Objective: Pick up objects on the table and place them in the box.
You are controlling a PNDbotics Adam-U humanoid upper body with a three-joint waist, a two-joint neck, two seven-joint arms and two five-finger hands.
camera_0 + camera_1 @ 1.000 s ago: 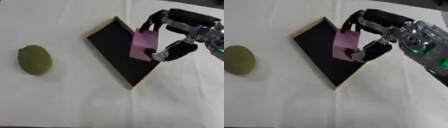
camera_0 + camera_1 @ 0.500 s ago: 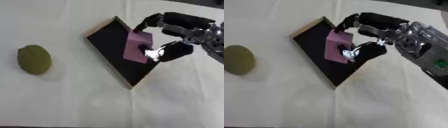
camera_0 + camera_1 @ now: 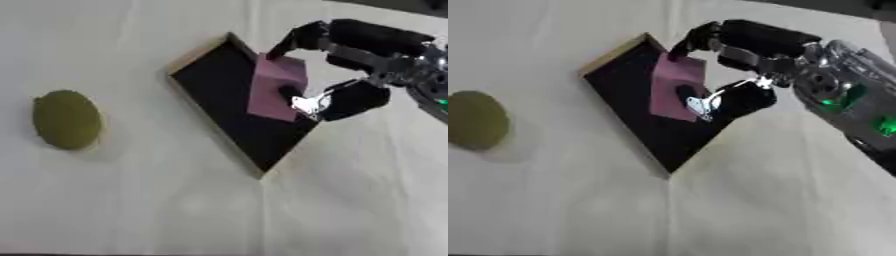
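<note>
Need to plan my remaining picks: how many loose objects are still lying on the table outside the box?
1: the plump olive-green oval object on the white cloth, left of the dark shallow box. The pink block is over the box, held by the right robot hand. Nothing else shows.

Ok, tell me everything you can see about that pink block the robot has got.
The pink block is a plain, matte, boxy piece, possibly foam, with a lighter top face and a darker long side. It is tilted, over the right part of the dark-lined box. The right hand pinches it: fingers curl over its upper end and the thumb presses its lower side. Whether it touches the box floor cannot be told.
</note>
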